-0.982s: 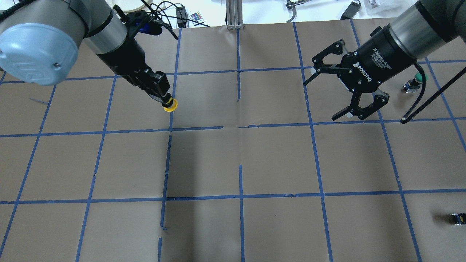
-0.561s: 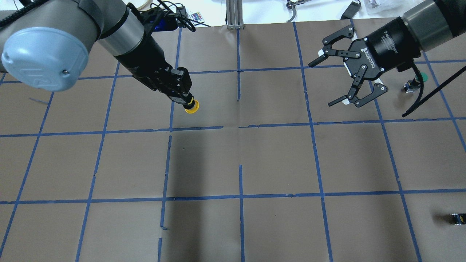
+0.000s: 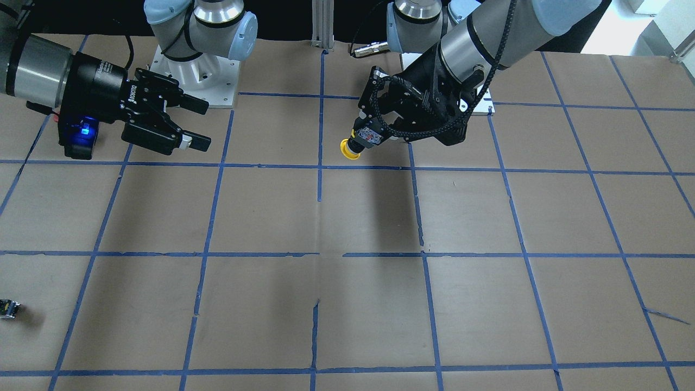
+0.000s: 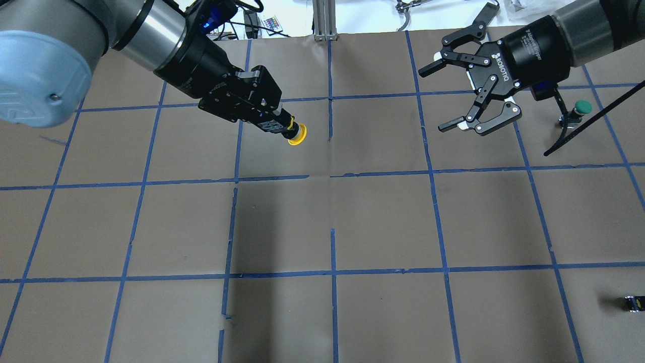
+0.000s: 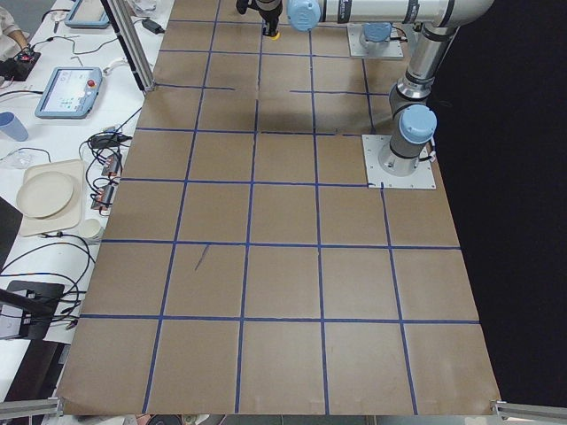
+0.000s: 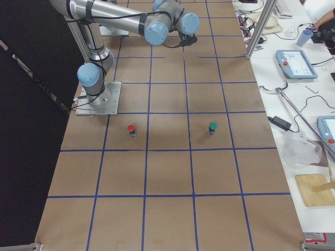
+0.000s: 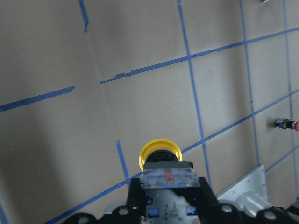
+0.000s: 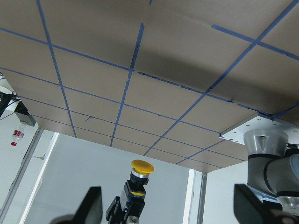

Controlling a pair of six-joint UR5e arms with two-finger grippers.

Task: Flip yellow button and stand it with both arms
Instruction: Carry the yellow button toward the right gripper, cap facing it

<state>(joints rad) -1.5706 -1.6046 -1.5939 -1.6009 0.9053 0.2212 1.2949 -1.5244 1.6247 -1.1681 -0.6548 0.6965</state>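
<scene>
The yellow button (image 4: 297, 135) has a round yellow cap on a black-and-grey body. My left gripper (image 4: 281, 125) is shut on the body and holds it in the air above the brown table, cap pointing toward the right arm. It also shows in the front view (image 3: 349, 149), in the left wrist view (image 7: 160, 150) and in the right wrist view (image 8: 142, 166). My right gripper (image 4: 437, 98) is wide open and empty, off to the button's right, jaws facing the button. Both right fingers (image 8: 91, 207) frame the right wrist view.
A green-capped button (image 4: 583, 106) stands just behind the right gripper. A red-capped button (image 6: 131, 128) stands near the right arm's base. Only its black body with a yellow spot (image 4: 634, 302) shows at the near right edge of the top view. Blue tape lines (image 4: 332, 272) grid the table.
My left gripper has carried the yellow button to the right toward the table's centre line and tilted it flatter. My right gripper, still open, has moved a little farther back and rotated.
</scene>
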